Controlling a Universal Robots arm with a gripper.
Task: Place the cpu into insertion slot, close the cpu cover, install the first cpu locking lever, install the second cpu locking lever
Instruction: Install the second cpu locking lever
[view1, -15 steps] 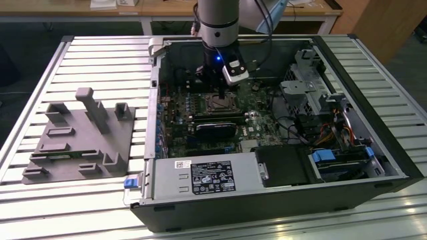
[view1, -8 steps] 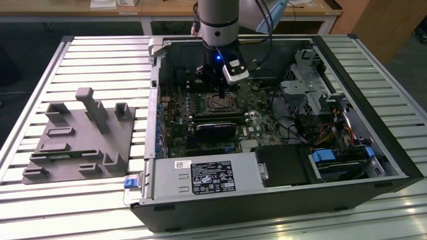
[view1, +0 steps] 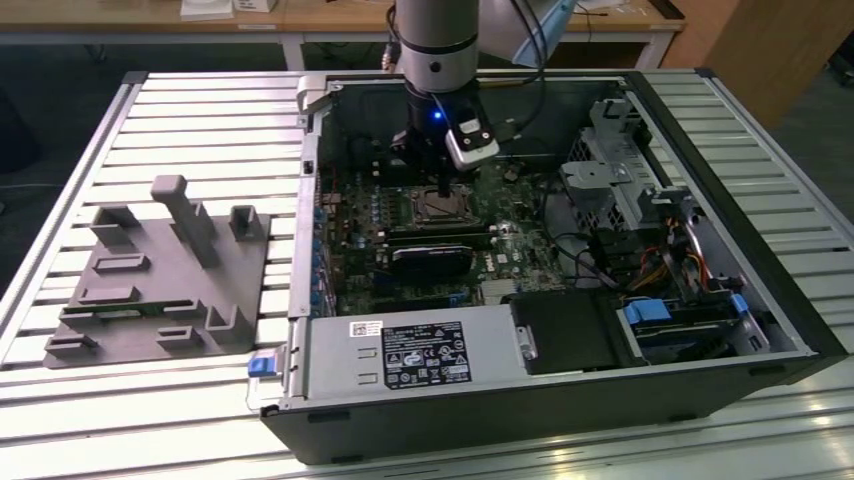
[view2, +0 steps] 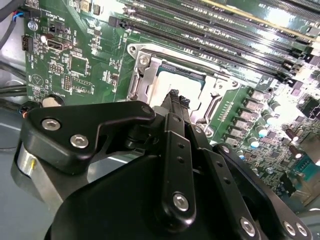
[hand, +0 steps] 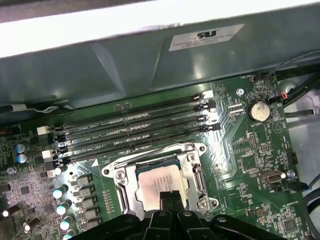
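Your small square cpu (hand: 159, 179) with its pale silvery-grey face lies flat inside the insertion slot (hand: 156, 176), the square socket with a silvery metal rim set in the green circuit board (hand: 240, 150). You see the thin silvery cpu cover (hand: 192, 170) framing the chip in both wrist views, its open centre leaving the chip's face bare. Your black hand (hand: 168, 196) stands right over the near edge of the chip; its two fingertips (view2: 175, 97) are drawn close together with hardly any gap, and nothing sits between them. Whether they touch the chip, you cannot tell.

Just beyond the socket run four long dark memory slots (hand: 135, 132), side by side. A round silvery coin battery (hand: 258, 111) sits on the board well apart from the socket.

In the exterior view, the arm (view1: 437, 50) reaches down into the open black computer case (view1: 534, 400), which lies on a ribbed metal worktop (view1: 200, 110). A grey moulded fixture (view1: 154, 275) rests on the worktop at the exterior view's left.
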